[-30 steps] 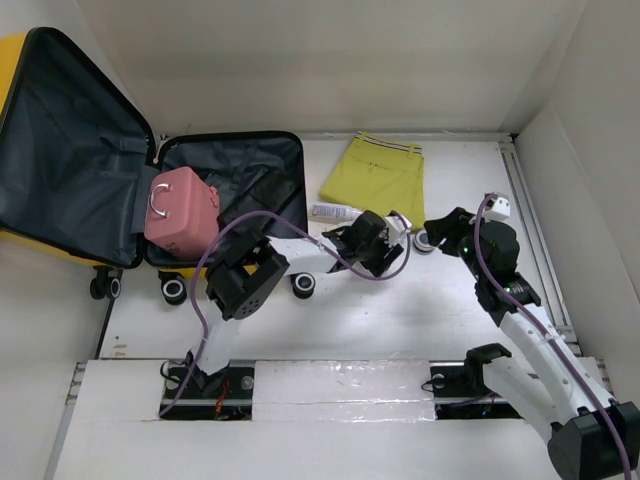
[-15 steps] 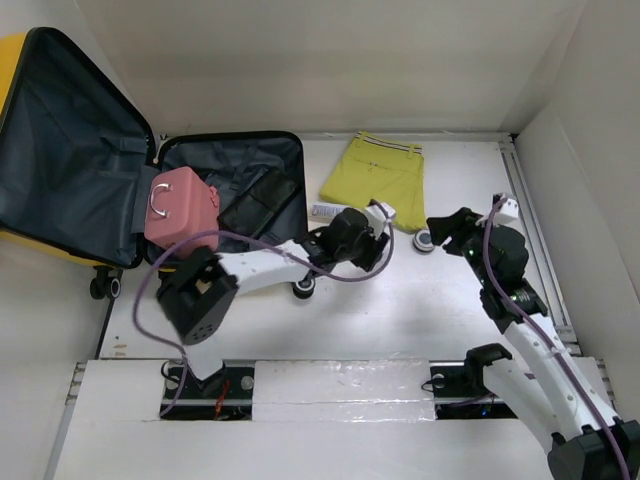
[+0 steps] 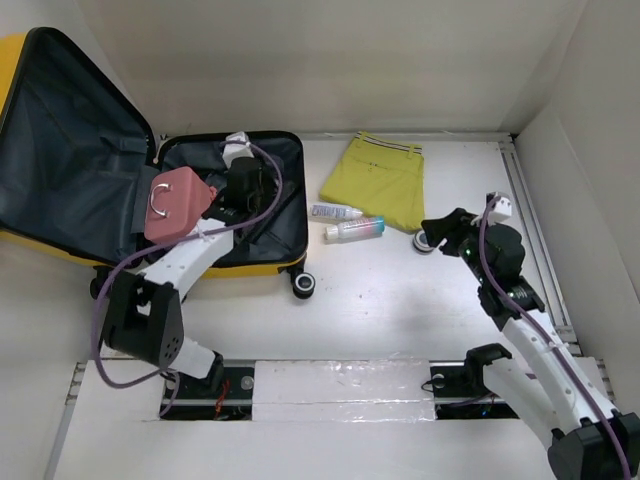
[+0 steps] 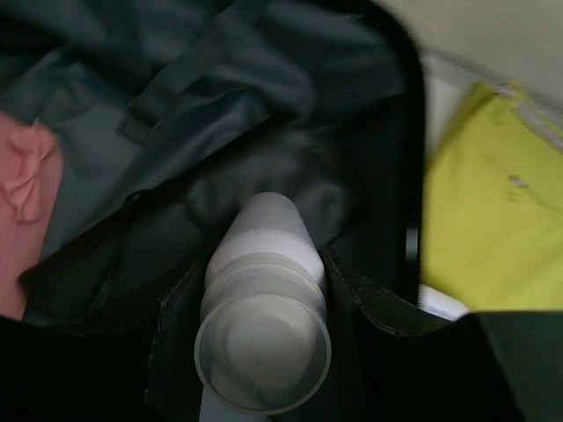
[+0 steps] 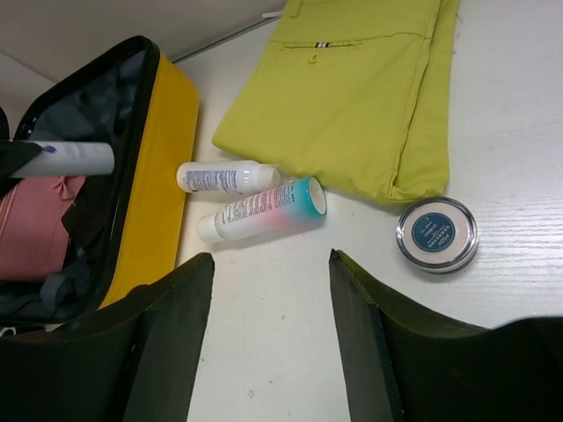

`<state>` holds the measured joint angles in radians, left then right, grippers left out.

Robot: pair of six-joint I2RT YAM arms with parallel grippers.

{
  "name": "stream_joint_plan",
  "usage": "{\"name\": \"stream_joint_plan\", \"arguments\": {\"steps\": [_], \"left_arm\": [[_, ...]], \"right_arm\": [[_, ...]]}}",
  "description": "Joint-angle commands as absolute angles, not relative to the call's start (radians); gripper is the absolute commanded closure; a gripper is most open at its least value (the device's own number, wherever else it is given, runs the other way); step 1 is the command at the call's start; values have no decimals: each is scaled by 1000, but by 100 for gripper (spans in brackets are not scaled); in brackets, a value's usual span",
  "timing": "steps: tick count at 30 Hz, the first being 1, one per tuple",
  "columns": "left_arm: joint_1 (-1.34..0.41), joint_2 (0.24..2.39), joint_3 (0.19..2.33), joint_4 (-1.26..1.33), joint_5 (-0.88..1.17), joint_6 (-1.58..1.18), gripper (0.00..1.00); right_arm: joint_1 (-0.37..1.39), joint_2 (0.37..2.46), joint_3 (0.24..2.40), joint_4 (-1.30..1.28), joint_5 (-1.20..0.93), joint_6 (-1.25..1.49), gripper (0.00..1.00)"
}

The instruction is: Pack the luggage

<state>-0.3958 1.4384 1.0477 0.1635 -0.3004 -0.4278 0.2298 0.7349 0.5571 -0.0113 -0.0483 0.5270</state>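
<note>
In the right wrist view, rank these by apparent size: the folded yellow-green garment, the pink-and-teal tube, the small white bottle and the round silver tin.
1. folded yellow-green garment
2. pink-and-teal tube and round silver tin: similar area, not ranked
3. small white bottle

Left arm (image 3: 178,262) stretched far out, left gripper (image 4: 264,325) pinching a white tube (image 4: 264,233) (fingers tight), right gripper (image 5: 268,338) well above the table, fingers partly apart

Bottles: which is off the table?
The white bottle in the left gripper, over the luggage; the labelled bottle and pink-teal tube lie on the table.
</note>
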Motion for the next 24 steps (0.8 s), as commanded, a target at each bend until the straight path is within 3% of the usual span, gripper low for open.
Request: {"name": "stream_joint_plan", "arguments": {"steps": [1,4,6,9,20,24], "left_arm": [[-370,1482,1031,183,-339,-512,78],[-331,1552,1058,161,-348,-546,78],[-331,1563,1058,132,-396,-586,61],[-331,1491,994,147,-452,-612,21],[-405,1195,878,107,-590,-678,24],[-405,1040,782,164,-516,-640,25]], "right_arm": [[235,748,552,77,-74,517,39],[235,759,552,87,-74,517,39],[245,769,543,87,-74,517,39],[255,778,543,97,-74,517,39],[274,796,543,106,-64,508,39],[275,787,543,106,-64,508,39]]}}
